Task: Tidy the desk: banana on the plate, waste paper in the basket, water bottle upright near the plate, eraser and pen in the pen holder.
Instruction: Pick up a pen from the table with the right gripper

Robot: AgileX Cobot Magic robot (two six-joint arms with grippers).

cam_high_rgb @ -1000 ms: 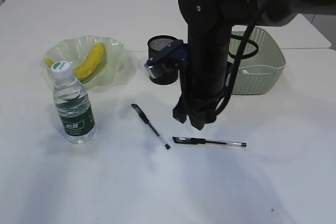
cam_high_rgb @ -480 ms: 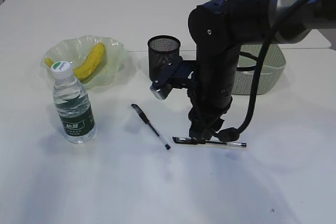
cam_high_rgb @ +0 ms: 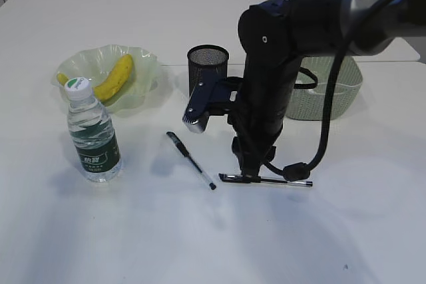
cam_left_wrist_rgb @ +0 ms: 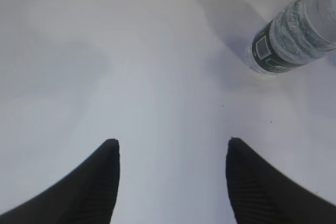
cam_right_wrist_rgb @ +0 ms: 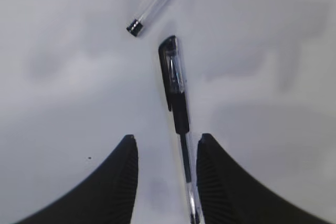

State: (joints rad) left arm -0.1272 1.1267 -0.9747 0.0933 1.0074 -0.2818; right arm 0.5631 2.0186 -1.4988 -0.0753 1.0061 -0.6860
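Two pens lie on the desk. My right gripper is lowered over the right pen, open, with the barrel still below its fingers. The other pen lies just to the left. The pen holder stands behind. The banana rests in the plate. The water bottle stands upright in front of the plate. My left gripper hangs open over bare desk near the bottle. Waste paper and eraser are out of view.
The sage-green basket stands at the back right, partly hidden by my right arm. A seam between two tabletops runs across the back.
My right arm has come down from above the desk until its fingers hover above the right pen. Bottle, banana, both pens and the left gripper have stayed put.
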